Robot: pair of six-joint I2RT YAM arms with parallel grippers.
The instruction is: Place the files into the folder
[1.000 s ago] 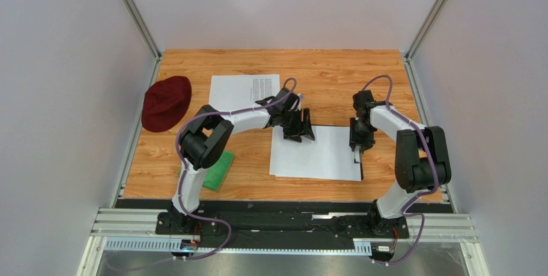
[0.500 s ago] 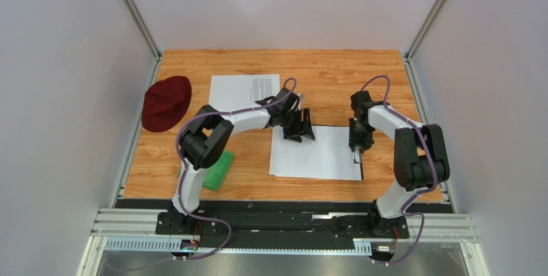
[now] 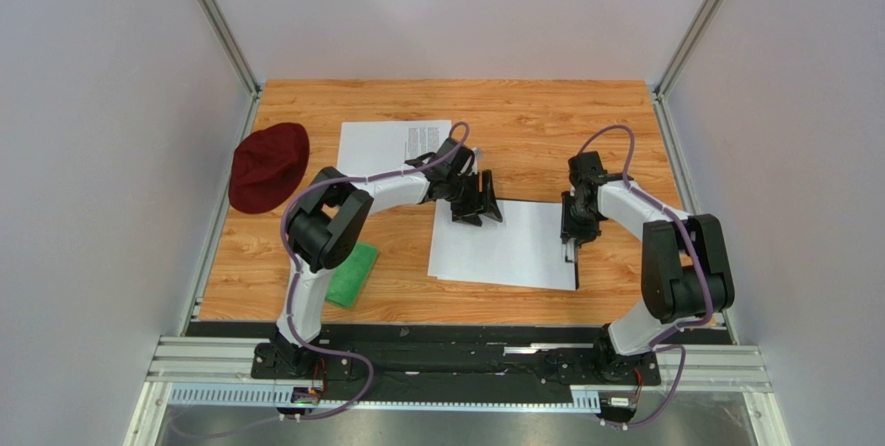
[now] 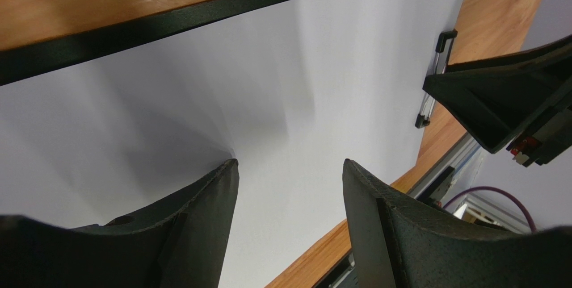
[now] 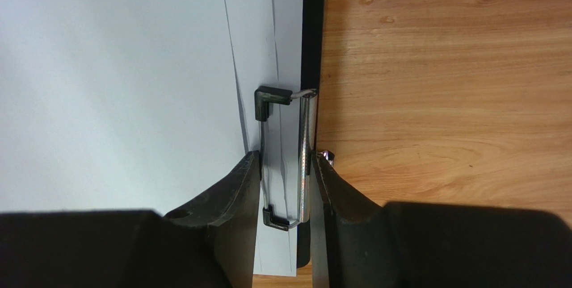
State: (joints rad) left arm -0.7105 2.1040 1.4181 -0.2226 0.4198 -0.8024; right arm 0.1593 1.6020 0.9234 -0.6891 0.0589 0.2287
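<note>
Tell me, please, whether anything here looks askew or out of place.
Yes: the files on the folder are fanned, their edges staggered beside the clip rather than squared, and one printed sheet lies apart on the table.

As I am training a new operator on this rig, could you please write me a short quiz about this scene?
1. True or false: the printed white paper sheet lies on the thin black plastic folder.
2. What do the right gripper's jaws straddle? A) the metal spring clip; B) the dark red fabric hat; C) the green square cloth.
3. Which gripper is at the side of the white paper stack away from the clip?
Key: 1 false; 2 A; 3 the left gripper.
</note>
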